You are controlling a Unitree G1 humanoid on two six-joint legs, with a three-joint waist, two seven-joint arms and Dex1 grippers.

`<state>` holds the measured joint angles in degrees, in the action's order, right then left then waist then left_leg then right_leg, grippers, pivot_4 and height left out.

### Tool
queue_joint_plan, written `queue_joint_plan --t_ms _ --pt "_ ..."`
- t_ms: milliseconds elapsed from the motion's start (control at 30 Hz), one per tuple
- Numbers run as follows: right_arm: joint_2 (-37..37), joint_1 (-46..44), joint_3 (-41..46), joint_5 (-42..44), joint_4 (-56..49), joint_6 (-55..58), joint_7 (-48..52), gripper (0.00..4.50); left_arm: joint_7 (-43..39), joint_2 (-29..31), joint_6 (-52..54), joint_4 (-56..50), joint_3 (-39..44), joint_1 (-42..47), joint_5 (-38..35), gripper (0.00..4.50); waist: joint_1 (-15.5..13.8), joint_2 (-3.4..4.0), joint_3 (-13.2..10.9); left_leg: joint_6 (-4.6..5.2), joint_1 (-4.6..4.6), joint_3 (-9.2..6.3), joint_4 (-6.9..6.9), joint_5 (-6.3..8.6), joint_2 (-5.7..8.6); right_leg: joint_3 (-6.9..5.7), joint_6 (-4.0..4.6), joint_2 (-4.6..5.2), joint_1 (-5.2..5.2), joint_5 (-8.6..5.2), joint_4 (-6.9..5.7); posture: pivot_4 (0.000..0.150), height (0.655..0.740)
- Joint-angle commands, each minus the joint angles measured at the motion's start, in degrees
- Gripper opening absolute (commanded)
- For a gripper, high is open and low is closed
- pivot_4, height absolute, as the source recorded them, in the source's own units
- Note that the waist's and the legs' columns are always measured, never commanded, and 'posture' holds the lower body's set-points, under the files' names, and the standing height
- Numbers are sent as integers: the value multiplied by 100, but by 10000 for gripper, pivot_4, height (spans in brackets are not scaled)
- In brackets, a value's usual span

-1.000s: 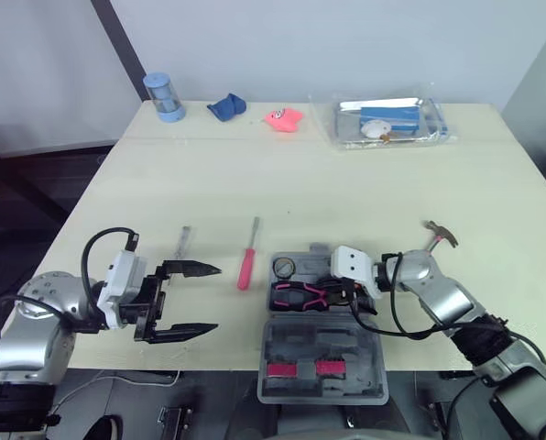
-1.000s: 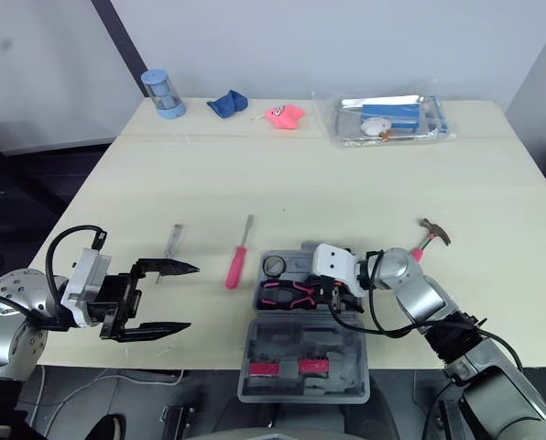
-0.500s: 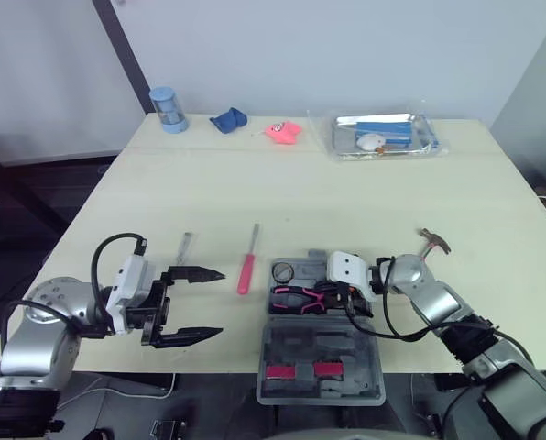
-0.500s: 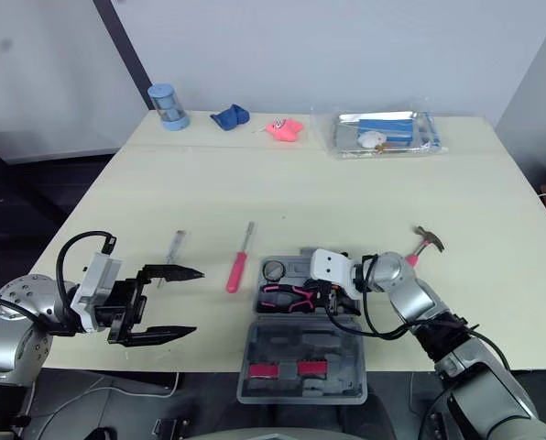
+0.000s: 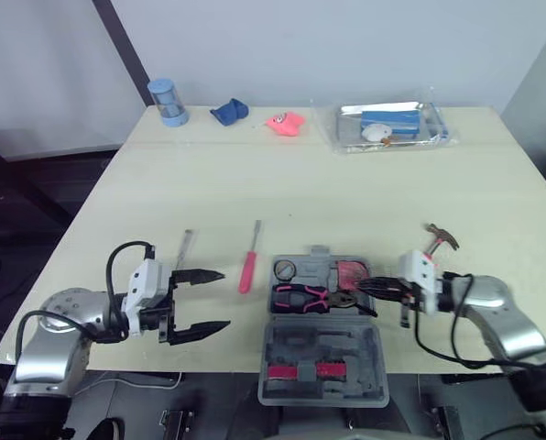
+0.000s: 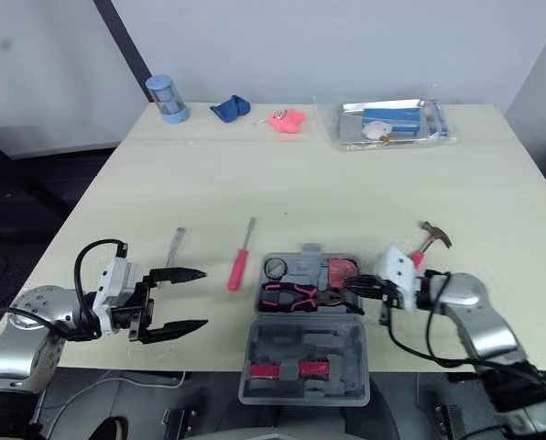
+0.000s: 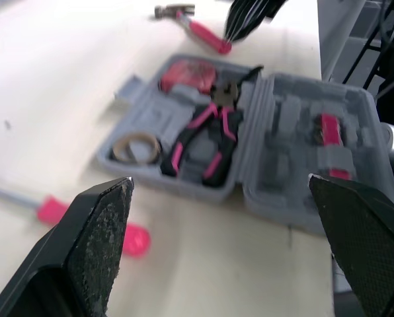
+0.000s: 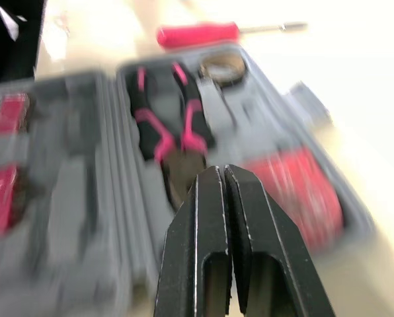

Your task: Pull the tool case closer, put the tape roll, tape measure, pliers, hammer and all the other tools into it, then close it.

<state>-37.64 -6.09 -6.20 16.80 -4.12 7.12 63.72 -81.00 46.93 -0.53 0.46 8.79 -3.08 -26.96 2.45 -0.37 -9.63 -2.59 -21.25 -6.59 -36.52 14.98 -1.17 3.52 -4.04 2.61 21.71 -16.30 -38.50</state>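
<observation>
The grey tool case (image 5: 380, 323) lies open at the table's front edge. Its tray holds the pink-handled pliers (image 5: 307, 296), the tape roll (image 5: 284, 269) and the red tape measure (image 5: 351, 272). The hammer (image 5: 441, 238) lies on the table to the right of the case. A red screwdriver (image 5: 248, 258) and a small metal tool (image 5: 183, 245) lie to its left. My right gripper (image 5: 362, 286) is shut and empty at the tray's right edge, just past the pliers' nose. My left gripper (image 5: 223, 299) stands open, empty, left of the case.
Along the table's far edge stand a blue cylinder (image 5: 168, 99), a blue cloth (image 5: 228, 111), a pink toy (image 5: 285, 122) and a clear bag of items (image 5: 389, 124). The case lid (image 5: 322, 346) reaches over the front edge.
My right gripper has drawn back to the right from over the pliers, uncovering the red tape measure in the tray. The left gripper stays open; the camera has shifted.
</observation>
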Motion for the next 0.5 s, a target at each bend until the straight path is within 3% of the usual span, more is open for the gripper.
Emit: queue_joint_plan --t_ms 33,200,267,300,500 --pt "-326 362 310 108 -19 -342 303 0 -140 -11 -240 161 -71 -12 102 33414 -4 -1 -4 0 0 1 0 0 0 1 0 0 0 0 0 1500 7400" --pt "-562 786 291 -171 444 -796 397 0 -219 -199 -693 840 -494 240 547 8401 8 -5 -10 0 3 4 0 0 0 3 0 0 -1 0 0 1500 7400" --pt "-547 780 204 -303 568 -909 365 0 -210 -305 -908 1214 -685 431 781 5523 1 -4 -11 0 3 3 0 0 0 3 0 0 -1 0 0 1500 7400" --pt "-512 750 174 -336 601 -927 338 0 -204 -343 -978 1344 -747 504 846 225 -4 -4 -11 0 4 4 0 0 1 3 0 0 -3 0 0 1500 7400" --pt "-363 599 -69 -674 831 -1120 218 0 -156 -560 -1275 1934 -988 850 1087 225 6 -8 -14 0 4 3 -1 0 2 3 -1 0 -2 1 -1 1500 7400"
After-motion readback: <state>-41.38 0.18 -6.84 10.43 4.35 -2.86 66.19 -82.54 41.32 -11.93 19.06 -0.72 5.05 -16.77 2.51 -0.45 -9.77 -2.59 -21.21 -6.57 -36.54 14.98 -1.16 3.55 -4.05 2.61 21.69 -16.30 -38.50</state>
